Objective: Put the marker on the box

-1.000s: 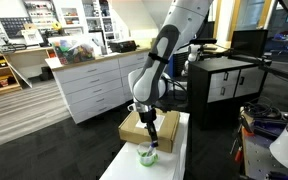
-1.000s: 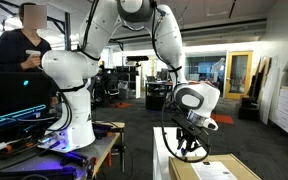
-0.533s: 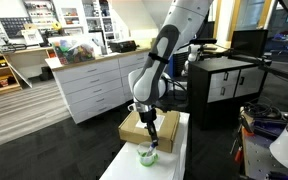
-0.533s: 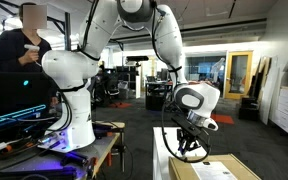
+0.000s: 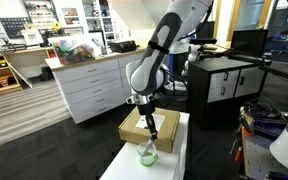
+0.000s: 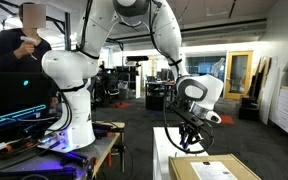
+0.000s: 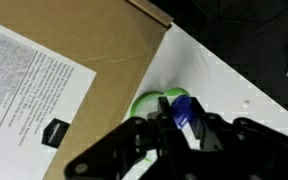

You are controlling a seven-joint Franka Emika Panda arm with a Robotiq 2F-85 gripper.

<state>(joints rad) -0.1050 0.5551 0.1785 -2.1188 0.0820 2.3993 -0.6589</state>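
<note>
In the wrist view my gripper (image 7: 180, 116) is shut on the marker (image 7: 185, 107), a slim blue stick whose end sticks out between the fingers. Right below it is the translucent green cup (image 7: 147, 103) on the white table, at the edge of the tan cardboard box (image 7: 94, 40) with its white label (image 7: 24, 90). In an exterior view the gripper (image 5: 150, 133) hangs above the cup (image 5: 147, 154), at the near edge of the box (image 5: 133, 125). The gripper (image 6: 192, 141) and box (image 6: 220, 170) also show in the other exterior view.
The box and cup stand on a narrow white table (image 5: 174, 150). A white drawer cabinet (image 5: 89, 85) stands behind, and a black-and-white cabinet (image 5: 224, 85) beside it. A person (image 6: 19, 45) stands by screens beyond the robot's base.
The gripper has risen a little from the green cup with the marker still in it. The arm's wrist has lifted and tilted.
</note>
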